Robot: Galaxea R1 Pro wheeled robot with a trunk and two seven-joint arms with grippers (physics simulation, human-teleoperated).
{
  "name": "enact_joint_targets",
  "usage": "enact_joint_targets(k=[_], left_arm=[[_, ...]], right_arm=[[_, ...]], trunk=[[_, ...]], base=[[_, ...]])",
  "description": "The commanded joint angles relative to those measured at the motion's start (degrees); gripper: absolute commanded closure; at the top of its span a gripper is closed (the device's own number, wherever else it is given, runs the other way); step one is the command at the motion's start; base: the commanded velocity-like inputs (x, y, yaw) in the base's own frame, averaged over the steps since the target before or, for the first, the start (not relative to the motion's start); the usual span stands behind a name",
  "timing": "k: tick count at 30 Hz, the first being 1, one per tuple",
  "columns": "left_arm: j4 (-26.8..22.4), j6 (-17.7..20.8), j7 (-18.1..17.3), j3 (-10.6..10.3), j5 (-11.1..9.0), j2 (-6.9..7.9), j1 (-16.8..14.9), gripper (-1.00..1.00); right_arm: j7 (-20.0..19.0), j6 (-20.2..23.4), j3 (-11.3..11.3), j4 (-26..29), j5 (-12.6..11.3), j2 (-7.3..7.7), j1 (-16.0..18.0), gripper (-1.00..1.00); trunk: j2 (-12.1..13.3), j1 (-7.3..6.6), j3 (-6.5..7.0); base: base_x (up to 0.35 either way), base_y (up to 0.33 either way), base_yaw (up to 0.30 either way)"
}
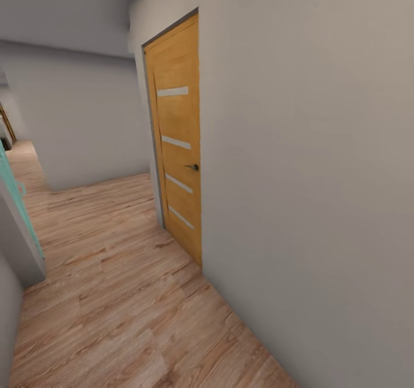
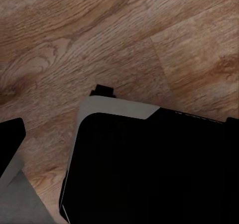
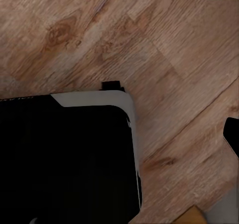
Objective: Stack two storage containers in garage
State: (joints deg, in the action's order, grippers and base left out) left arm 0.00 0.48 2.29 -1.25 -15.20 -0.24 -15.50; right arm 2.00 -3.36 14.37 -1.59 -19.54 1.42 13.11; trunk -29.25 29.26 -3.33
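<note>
Ahead, the head view looks down a corridor with a light wood plank floor (image 1: 121, 296) and plain grey-white walls (image 1: 310, 163). Just left of centre a closed orange-brown wooden door (image 1: 177, 140) stands in the right-hand wall; it carries four pale horizontal strips and a small dark handle (image 1: 193, 167) on its near edge. Toward ten o'clock the corridor bends away past a grey wall corner (image 1: 86, 129), and the planks run on into a farther opening at the far left. At nine o'clock a teal-edged panel (image 1: 17, 204) leans into the picture beside a grey wall end.

Neither storage container appears in these pictures, so its place cannot be told.

Both wrist views look straight down on the same plank floor. The left wrist view has a black body with a light grey rim (image 2: 149, 169), part of the robot itself, and a dark shape (image 2: 10, 144) at one edge. The right wrist view has a like black, grey-rimmed body (image 3: 64, 159) and a small dark piece (image 3: 232, 134) at the edge. Whether either arm's jaws stand apart or together cannot be told.
</note>
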Motion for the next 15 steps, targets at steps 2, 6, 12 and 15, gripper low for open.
enact_joint_targets(k=[2, 6, 12, 15], left_arm=[[0.0, 0.1, 0.2, -0.2, -0.4, -0.02, -0.1, -1.0], [0.0, 0.1, 0.2, -0.2, -0.4, -0.02, -0.1, -1.0], [0.0, 0.1, 0.2, -0.2, -0.4, -0.02, -0.1, -1.0], [0.0, 0.1, 0.2, -0.2, -0.4, 0.02, -0.1, -1.0]], right_arm=[[0.0, -0.3, 0.5, -0.2, -0.5, -0.02, 0.1, -1.0], [0.0, -0.3, 0.5, -0.2, -0.4, -0.02, 0.1, -1.0], [0.0, -0.3, 0.5, -0.2, -0.5, -0.02, 0.1, -1.0], [0.0, -0.3, 0.5, -0.2, -0.5, -0.02, 0.1, -1.0]], trunk=[[-0.1, 0.04, -0.11], [-0.1, 0.04, -0.11], [-0.1, 0.04, -0.11], [-0.1, 0.04, -0.11]], base=[[0.192, 0.0, 0.267], [0.185, 0.0, 0.267], [0.182, 0.0, 0.267], [0.182, 0.0, 0.268]])
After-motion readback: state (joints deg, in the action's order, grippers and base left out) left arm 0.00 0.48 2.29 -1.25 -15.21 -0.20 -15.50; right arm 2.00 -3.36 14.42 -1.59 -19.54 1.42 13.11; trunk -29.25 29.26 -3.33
